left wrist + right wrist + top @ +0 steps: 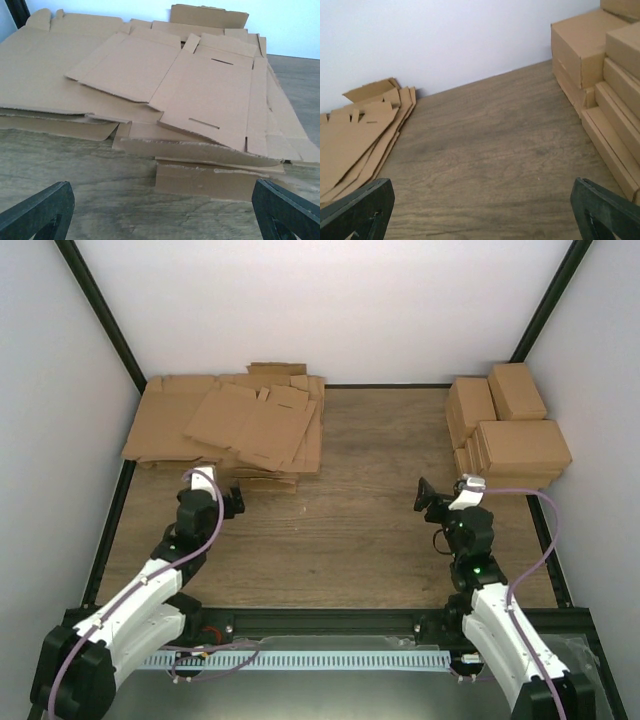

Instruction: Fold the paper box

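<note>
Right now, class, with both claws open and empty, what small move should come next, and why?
Probably ease the left claw forward onto the top sheet, lying skewed on the heap of flat cardboard: that claw is open, empty and just short of the heap's near edge.

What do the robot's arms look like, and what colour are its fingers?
Both the left arm and the right arm have smooth white shells with black joints. A thin lilac cable loops along each one. The left gripper and right gripper are black, each with two chunky black fingers. A tiny green light glows on the right arm.
</note>
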Robot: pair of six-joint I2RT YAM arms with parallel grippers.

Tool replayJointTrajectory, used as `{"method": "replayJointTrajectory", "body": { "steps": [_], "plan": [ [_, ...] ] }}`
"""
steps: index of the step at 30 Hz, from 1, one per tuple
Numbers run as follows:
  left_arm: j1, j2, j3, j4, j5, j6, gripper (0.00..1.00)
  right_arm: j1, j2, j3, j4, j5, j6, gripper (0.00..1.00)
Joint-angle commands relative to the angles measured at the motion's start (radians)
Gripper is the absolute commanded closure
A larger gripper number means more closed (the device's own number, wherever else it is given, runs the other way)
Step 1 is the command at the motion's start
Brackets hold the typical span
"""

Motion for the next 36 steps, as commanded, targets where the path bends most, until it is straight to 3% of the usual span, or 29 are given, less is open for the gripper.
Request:
{"method": "replayJointTrajectory", "body": {
  "steps": [1, 6, 10, 17, 36],
  "plan": [
    [0.010, -0.070, -0.058, 0.087, -0.027, 0.021, 0.00, 0.005, 0.024, 0.027, -0.034, 0.015, 0.019, 0.00],
    [0.011, -0.175, -0.096, 0.077, -0.040, 0.012, 0.00, 0.006, 0.038, 0.031, -0.029, 0.009, 0.016, 0.00],
    [0.011, -0.219, -0.105, 0.045, -0.149, -0.038, 0.00, 0.006, 0.072, 0.042, -0.019, -0.011, 0.009, 0.00],
    [0.012, -0.129, -0.067, 0.046, -0.049, -0.009, 0.00, 0.006, 0.144, 0.069, -0.012, -0.030, 0.000, 0.00],
    [0.011, -0.109, -0.054, 0.032, -0.073, -0.026, 0.00, 0.006, 0.152, 0.071, -0.008, -0.050, -0.010, 0.00]
  ]
}}
